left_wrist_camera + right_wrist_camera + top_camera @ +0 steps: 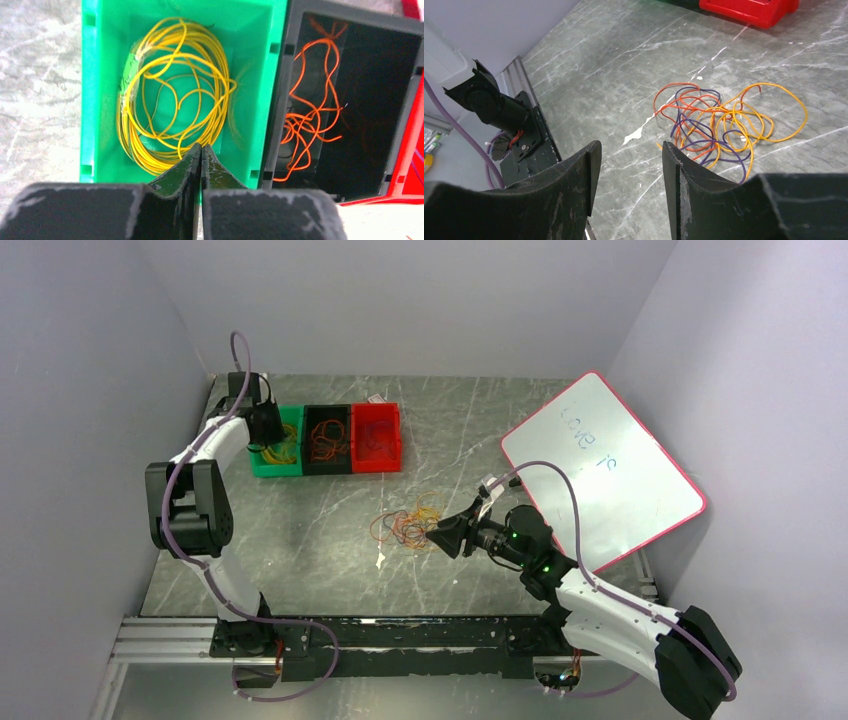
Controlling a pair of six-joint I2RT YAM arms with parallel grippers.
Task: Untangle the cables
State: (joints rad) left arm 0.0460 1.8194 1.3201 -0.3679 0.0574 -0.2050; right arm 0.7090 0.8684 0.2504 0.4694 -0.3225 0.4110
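Observation:
A tangle of orange, yellow and purple cables lies loose on the grey marble table. My right gripper hovers just beside it on the right side, jaws open with only bare table between them. At the back left, my left gripper hangs over the green bin. Its jaws are pressed together with nothing visible between them. A coil of yellow cables lies in that bin, under the fingertips. Orange cables lie in the black bin.
A red bin stands to the right of the black one. A white board with a red rim leans at the right wall. The left arm's base and a metal rail line the near edge.

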